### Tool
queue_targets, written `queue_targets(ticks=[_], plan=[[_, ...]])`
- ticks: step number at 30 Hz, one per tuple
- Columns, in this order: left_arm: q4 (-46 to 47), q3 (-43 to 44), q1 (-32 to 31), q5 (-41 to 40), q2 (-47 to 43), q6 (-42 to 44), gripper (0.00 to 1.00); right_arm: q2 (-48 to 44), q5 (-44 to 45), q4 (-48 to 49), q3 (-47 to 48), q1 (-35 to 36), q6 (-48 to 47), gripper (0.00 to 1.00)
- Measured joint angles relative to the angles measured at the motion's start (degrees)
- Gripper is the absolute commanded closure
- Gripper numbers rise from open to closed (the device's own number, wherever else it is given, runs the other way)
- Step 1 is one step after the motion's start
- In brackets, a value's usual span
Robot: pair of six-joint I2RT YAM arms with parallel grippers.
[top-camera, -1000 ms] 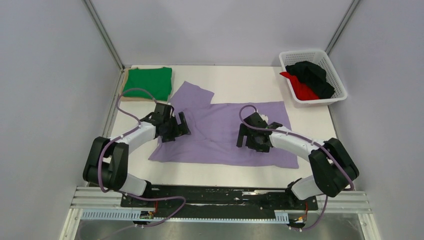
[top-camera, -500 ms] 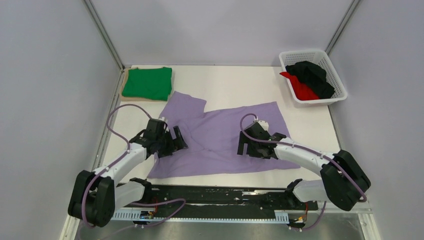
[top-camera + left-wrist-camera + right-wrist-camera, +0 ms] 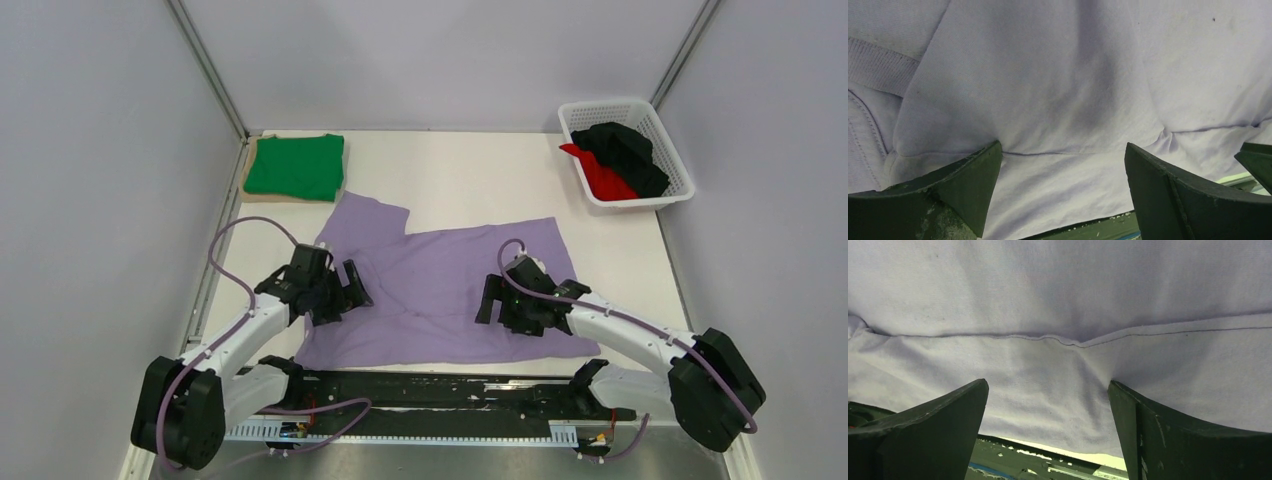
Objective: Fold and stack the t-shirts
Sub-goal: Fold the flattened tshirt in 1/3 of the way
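Left gripper [image 3: 345, 290] of mine is sitting low over the left part of the lilac t-shirt [image 3: 440, 290], fingers spread wide and pinching nothing. In the left wrist view both fingertips are meeting the cloth, which is bunching into a soft ridge against one of them, and a thin seam is running across the gap between them. My right gripper [image 3: 497, 300] is sitting over the right part of the same shirt, close to its near hem, jaws likewise spread wide with nothing between them but flat cloth, a hem line running across beyond both tips.

The lilac t-shirt is lying spread out on the white table [image 3: 480, 170], one sleeve pointing toward its far-left corner. Just beyond that sleeve the folded green t-shirt [image 3: 295, 167] is resting on a tan board [image 3: 290, 199]. Well beyond the lilac shirt's far-right corner, a white basket [image 3: 620, 106] is holding the black t-shirt [image 3: 625, 150] and the red t-shirt [image 3: 605, 178], bunched together.
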Motion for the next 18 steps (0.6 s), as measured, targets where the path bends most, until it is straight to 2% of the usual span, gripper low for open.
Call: queue_targets(ticks=[9, 15, 18], plan=[[-1.57, 4.26, -0.02, -3.06, 1.66, 0.66, 0.00, -0.39, 2.71, -4.15, 2.14, 0.11, 5.46, 0.00], [-2.27, 17.03, -0.02, -7.37, 3.93, 3.10, 0.00, -1.38, 9.57, -5.68, 9.88, -1.44, 6.40, 0.00], [-1.44, 25.53, 0.44, -10.84, 10.95, 5.11, 0.00, -2.29, 12.07, -4.39, 12.85, -6.64, 4.81, 0.00]])
